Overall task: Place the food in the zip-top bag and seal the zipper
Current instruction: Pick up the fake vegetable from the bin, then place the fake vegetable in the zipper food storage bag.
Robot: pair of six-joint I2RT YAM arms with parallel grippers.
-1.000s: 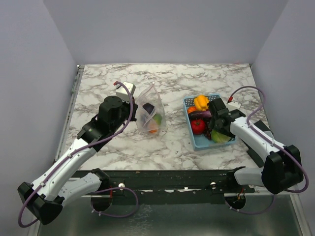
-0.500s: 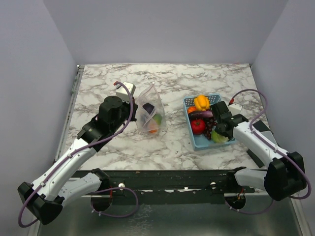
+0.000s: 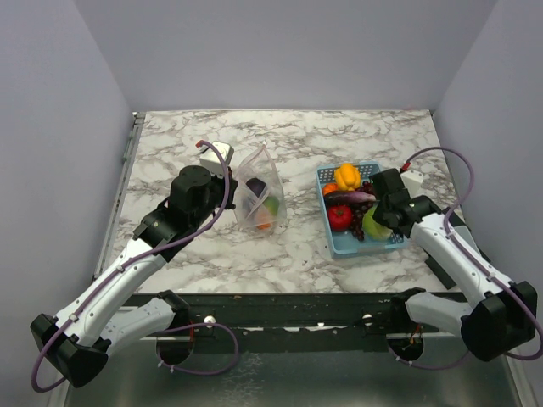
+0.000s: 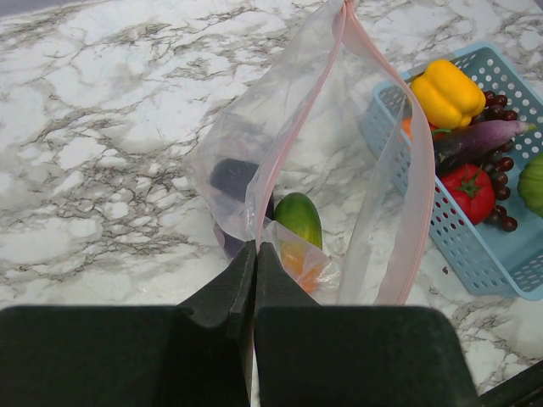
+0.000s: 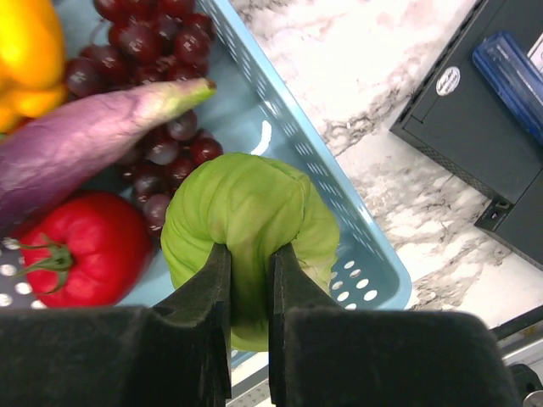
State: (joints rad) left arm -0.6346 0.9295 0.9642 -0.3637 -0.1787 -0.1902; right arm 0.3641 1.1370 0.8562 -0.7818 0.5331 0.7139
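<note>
bag (image 4: 280,144): thin, floppy, likely slippery; stands left of the counter (image 3: 297,136) centre, mouth gaping, left gripper (image 4: 254,254) pinched closed on its pink zipper (image 4: 416,195) rim, the best hold. basket (image 5: 339,212) near right edge. green cabbage (image 5: 246,212): light, looks squashy, clamped in right gripper (image 5: 249,263) just above basket's near corner

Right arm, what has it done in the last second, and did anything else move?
The right hand, shut on the green food, has lifted it from the near corner of the blue basket. The left hand stays pinched on the zip-top bag. The bag and the other food have not moved.
</note>
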